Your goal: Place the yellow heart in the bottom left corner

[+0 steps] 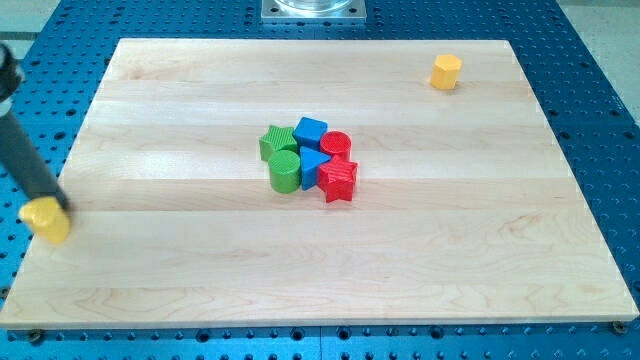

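The yellow heart (pixel 46 220) lies at the board's left edge, a little below mid-height, and seems to hang partly over the edge. My dark rod comes down from the view's upper left. My tip (pixel 56 206) rests against the heart's upper right side. The board's bottom left corner (pixel 20 318) lies below the heart.
A yellow hexagonal block (pixel 446 72) sits near the top right corner. A tight cluster sits mid-board: green star (pixel 277 142), blue cube (pixel 311 132), red cylinder (pixel 336 146), green cylinder (pixel 285 171), blue triangle (pixel 315 165), red star (pixel 339 181). A blue perforated table (pixel 30 110) surrounds the wooden board (pixel 300 260).
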Controlling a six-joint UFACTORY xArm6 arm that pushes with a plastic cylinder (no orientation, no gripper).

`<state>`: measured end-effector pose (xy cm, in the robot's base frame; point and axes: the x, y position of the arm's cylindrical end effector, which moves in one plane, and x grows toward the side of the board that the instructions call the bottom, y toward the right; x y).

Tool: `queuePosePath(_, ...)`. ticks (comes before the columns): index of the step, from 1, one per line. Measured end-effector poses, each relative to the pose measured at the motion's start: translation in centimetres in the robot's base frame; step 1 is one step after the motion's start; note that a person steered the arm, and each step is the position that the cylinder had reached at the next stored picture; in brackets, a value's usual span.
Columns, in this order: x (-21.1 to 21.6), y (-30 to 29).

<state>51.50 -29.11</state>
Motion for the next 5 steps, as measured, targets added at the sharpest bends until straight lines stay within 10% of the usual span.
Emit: queuePosePath(5, 4.9, 4.3)
